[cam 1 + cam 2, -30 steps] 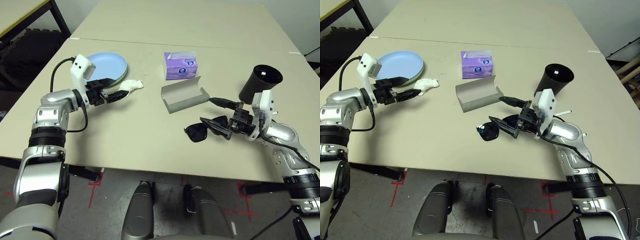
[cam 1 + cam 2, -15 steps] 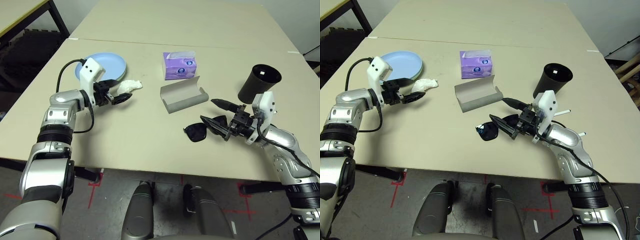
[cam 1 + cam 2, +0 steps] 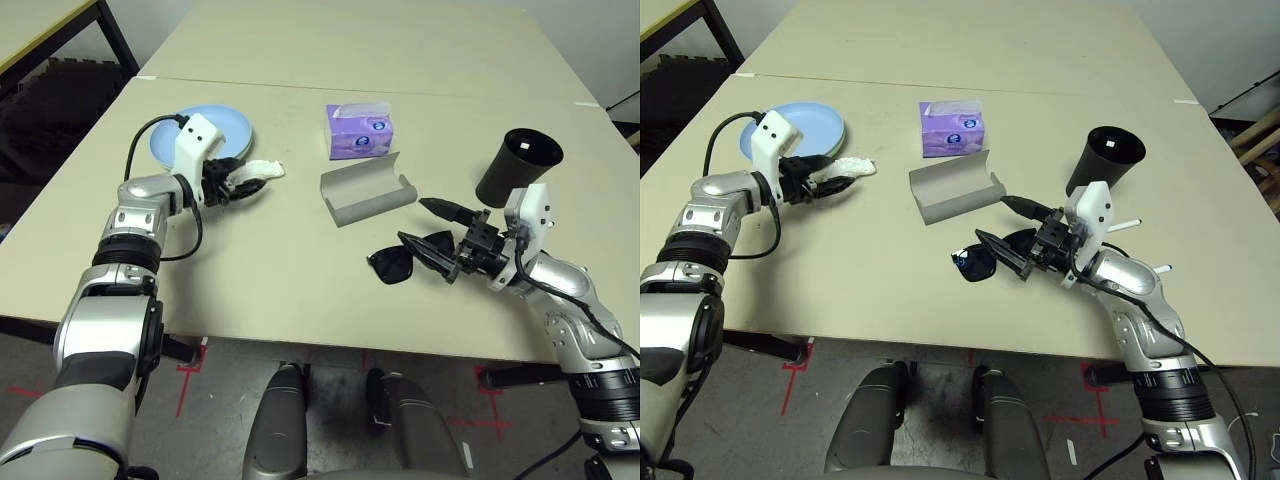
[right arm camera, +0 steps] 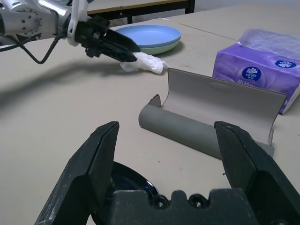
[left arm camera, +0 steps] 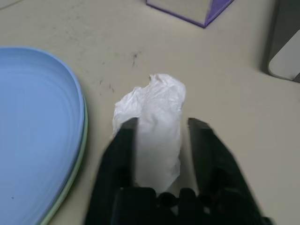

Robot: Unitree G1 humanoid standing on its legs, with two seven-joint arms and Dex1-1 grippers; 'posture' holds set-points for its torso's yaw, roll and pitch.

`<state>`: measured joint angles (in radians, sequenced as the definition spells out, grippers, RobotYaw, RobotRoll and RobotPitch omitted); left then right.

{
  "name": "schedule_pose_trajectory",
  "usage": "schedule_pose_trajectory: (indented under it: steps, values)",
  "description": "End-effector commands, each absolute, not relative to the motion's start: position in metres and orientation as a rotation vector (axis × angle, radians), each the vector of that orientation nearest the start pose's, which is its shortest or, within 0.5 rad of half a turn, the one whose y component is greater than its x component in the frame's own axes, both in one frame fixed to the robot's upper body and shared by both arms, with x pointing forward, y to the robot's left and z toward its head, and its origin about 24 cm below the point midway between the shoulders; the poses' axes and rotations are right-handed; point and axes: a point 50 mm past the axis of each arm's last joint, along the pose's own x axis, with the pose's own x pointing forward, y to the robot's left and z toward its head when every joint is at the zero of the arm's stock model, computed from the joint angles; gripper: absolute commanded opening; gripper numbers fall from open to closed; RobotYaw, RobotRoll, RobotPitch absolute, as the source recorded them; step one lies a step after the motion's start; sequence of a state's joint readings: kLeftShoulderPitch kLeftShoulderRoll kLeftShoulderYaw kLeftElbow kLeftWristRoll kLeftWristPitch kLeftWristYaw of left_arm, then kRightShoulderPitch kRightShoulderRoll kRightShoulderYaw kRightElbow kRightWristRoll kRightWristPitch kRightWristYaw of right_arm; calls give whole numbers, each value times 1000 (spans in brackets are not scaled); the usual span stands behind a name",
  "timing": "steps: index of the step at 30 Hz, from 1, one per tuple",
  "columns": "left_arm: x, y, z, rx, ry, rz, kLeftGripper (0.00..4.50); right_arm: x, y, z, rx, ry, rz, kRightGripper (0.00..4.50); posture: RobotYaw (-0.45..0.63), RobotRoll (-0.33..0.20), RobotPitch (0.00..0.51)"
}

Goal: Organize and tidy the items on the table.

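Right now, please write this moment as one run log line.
left gripper: around crumpled white tissue, beside light blue plate | right gripper: open, over black sunglasses

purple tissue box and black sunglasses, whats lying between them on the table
The open grey glasses case lies between the purple tissue box and the black sunglasses, apart from both. The left eye view shows it.
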<state>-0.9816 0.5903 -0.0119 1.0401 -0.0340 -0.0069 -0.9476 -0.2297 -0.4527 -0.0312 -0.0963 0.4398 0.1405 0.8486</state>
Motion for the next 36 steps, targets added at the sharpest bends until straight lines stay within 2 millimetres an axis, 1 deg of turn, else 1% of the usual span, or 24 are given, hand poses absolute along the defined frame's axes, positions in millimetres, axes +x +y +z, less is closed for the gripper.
schedule_pose_trajectory:
  steps: [1, 2, 3, 7, 10, 18, 20, 24, 27, 30, 36]
  values:
    - [384, 244, 158, 387, 229, -685, 718, 270, -177, 134, -79, -183, 916, 4500, 168, 0, 180]
    - [383, 244, 158, 388, 230, -686, 312, 270, -177, 134, -78, -184, 915, 4500, 169, 0, 179]
    - [383, 244, 158, 388, 231, -686, 29, 270, -176, 134, -77, -186, 915, 4500, 169, 0, 179]
    - [383, 246, 161, 387, 227, -688, 29, 270, -175, 135, -73, -188, 915, 4500, 172, 0, 178]
    - [383, 248, 167, 385, 204, -684, 29, 270, -175, 135, -70, -189, 916, 4500, 173, 0, 177]
    - [384, 248, 212, 231, 52, -707, 29, 270, -174, 133, -67, -183, 918, 4500, 182, 0, 176]
    - [385, 252, 221, 208, 34, -677, 29, 270, -173, 133, -67, -183, 921, 4500, 186, 0, 176]
    - [391, 265, 232, 224, 3, -516, 29, 272, -172, 134, -66, -191, 923, 4500, 188, 0, 174]
    - [394, 273, 235, 233, -11, -400, 29, 274, -173, 137, -52, -210, 893, 4500, 184, 0, 174]
    - [396, 279, 232, 242, -3, -310, 29, 275, -174, 138, -50, -218, 875, 4500, 180, 0, 174]
    - [396, 281, 218, 241, 46, -280, 29, 274, -175, 139, -57, -223, 866, 4500, 172, 0, 172]
